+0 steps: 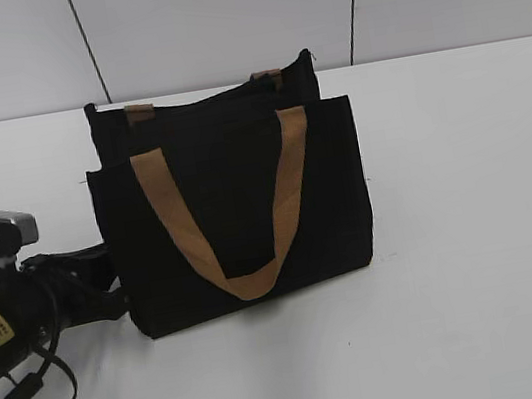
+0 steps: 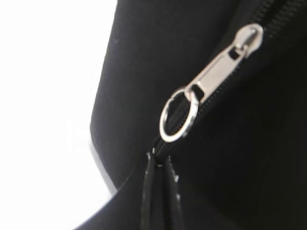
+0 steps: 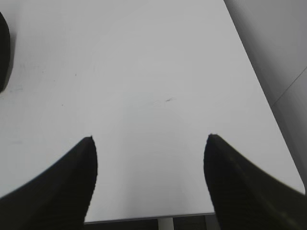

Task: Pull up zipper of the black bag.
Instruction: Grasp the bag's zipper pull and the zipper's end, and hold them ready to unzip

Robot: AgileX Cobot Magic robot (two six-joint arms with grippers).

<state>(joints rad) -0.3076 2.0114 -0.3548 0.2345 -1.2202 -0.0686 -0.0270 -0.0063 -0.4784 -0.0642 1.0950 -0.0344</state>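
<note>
The black bag (image 1: 238, 214) stands upright on the white table with tan straps, one hanging down its front. My left gripper (image 1: 110, 285) is at the bag's lower left edge. In the left wrist view its thin jaws (image 2: 160, 160) are shut on the black zipper line of the bag (image 2: 249, 158), just below the ring of the silver zipper pull (image 2: 216, 72). The jaws pinch the black edge, not the pull. My right gripper (image 3: 149, 143) is open and empty over bare table, and does not show in the exterior view.
The white table (image 1: 473, 227) runs to a grey panelled wall behind the bag. In the right wrist view the table's edge (image 3: 153, 216) shows at the bottom, between the jaws. A dark shape (image 3: 3, 52) shows at that view's left edge.
</note>
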